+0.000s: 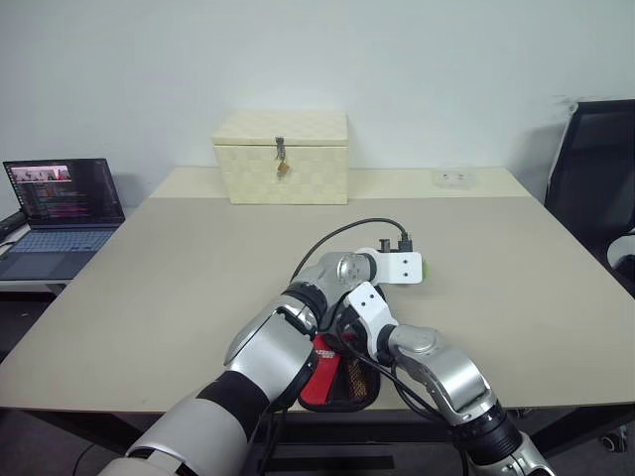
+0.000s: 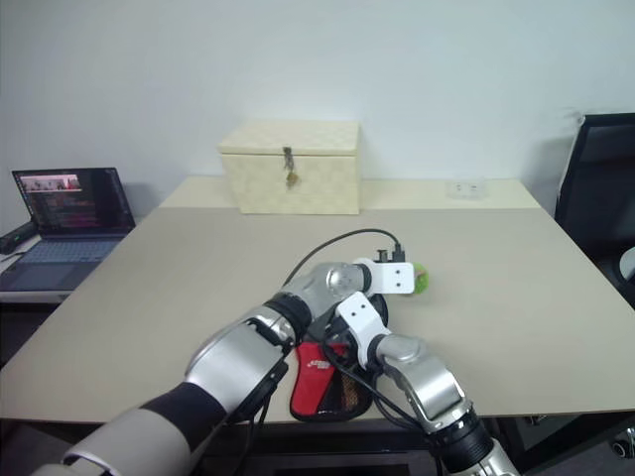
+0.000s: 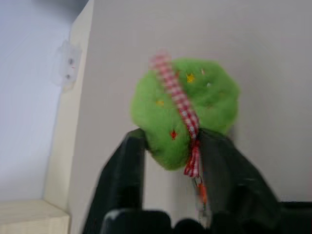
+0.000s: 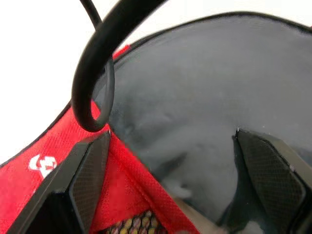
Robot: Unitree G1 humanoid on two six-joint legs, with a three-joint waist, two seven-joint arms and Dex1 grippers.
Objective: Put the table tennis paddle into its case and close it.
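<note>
Closing step: left gripper [image 3: 170,146] jaws loosely straddle the green charm [image 3: 187,105]; right gripper [image 4: 170,175] spread wide over the case [image 1: 332,372]; next, re-pinch the charm.

The right tool [image 4: 170,165] hangs just over the case [image 4: 204,83] with its two black fingers [image 4: 85,170] spread wide apart. Between them lies the case's black fabric, with a red panel [image 4: 29,180] bearing a white mark and a strip of mesh. A black cable [image 4: 95,63] loops across the pale surface [image 4: 34,58].
</note>
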